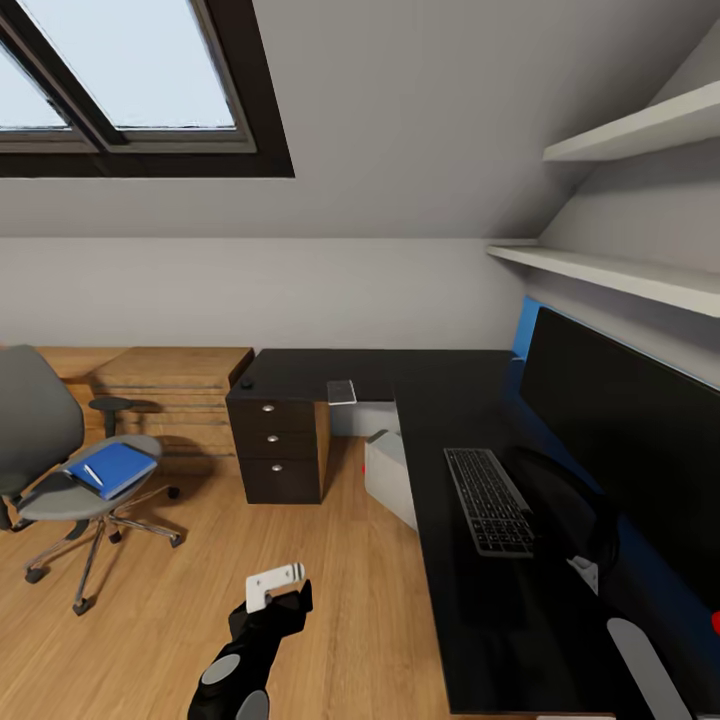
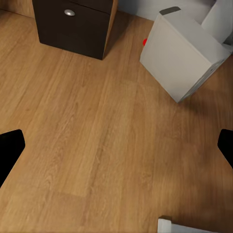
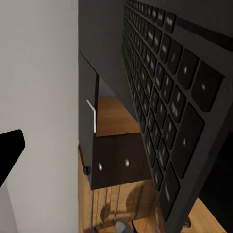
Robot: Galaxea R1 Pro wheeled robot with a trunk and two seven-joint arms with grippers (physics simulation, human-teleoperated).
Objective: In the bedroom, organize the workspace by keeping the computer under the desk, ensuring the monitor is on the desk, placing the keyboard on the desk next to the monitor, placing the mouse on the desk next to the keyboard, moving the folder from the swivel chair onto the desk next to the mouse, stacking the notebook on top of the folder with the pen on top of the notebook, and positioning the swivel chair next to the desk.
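one keyboard [image 1: 488, 500], one monitor [image 1: 630, 440], two shelves [image 1: 610, 272]

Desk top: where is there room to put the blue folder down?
On the desk, the bare black patch in front of the keyboard, toward the near edge, looks free. Another bare stretch runs from the keyboard's far end toward the corner. Beside the monitor and its stand it is crowded.

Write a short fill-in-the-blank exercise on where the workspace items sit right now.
1. The blue folder lies on the seat of the ____.
2. The keyboard rests on the desk in front of the ____.
3. The computer stands on the ____.

Missing words: swivel chair; monitor; floor
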